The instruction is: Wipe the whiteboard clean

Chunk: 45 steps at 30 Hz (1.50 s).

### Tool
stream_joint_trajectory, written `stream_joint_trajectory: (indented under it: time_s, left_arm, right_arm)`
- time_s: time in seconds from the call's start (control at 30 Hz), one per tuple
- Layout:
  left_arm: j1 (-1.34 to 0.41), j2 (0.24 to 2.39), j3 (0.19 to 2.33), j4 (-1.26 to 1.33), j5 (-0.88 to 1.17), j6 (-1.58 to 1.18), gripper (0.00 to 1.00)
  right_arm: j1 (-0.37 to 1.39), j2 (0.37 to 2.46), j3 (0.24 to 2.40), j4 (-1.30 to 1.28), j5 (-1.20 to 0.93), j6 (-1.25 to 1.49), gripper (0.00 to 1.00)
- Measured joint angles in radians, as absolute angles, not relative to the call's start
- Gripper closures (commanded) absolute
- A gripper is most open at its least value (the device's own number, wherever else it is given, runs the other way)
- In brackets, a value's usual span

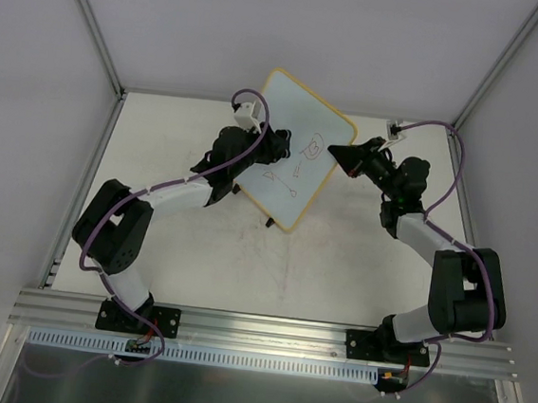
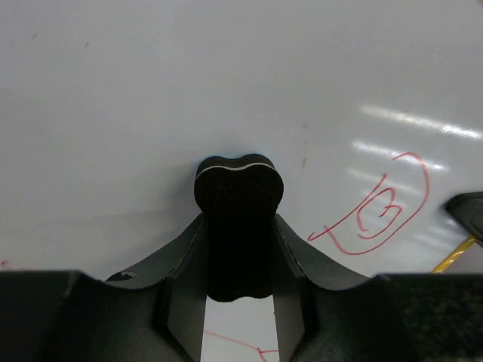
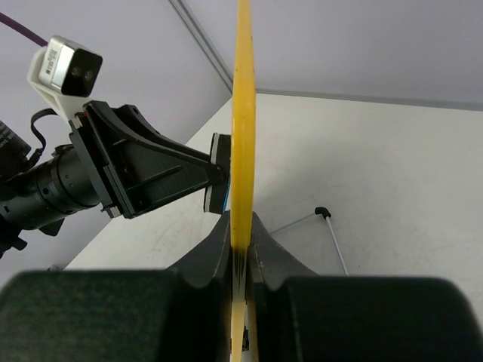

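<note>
Between the clamped jaws of the right end effector (image 3: 241, 245) stands the whiteboard (image 3: 243, 113), held by its rim; it seems light, stiff and slick. The left end effector (image 2: 238, 226) presses a gripped eraser (image 2: 238, 185) against it.

The left arm (image 1: 114, 229) and right arm (image 1: 461, 287) are showing white links between black joints, purple cables (image 1: 252, 95) are running along both, and the black left gripper (image 1: 282, 148) is carrying a white camera (image 1: 249, 116).

On the whiteboard (image 2: 151, 113) in the left wrist view, jaws hide most of the lower red doodle (image 2: 234, 342).
</note>
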<state>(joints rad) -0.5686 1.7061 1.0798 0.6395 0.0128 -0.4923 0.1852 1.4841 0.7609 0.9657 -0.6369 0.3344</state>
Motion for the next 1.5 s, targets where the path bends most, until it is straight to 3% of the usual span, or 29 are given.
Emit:
stream_joint_trajectory:
  time_s: [0.43, 1.03, 1.5]
  left_arm:
    - [-0.44, 1.649, 0.854, 0.591, -0.09, -0.642, 1.0]
    - [-0.369, 1.684, 0.83, 0.609, -0.147, -0.741, 1.0]
    - [-0.374, 1.748, 0.802, 0.782, -0.149, -0.74, 1.0]
  right_arm:
    - [0.173, 1.521, 0.771, 1.039, -0.706, 0.348, 1.0]
    - [0.139, 1.6, 0.789, 1.148, -0.773, 0.434, 1.0]
    - [0.134, 1.6, 0.789, 1.146, -0.769, 0.435, 1.0]
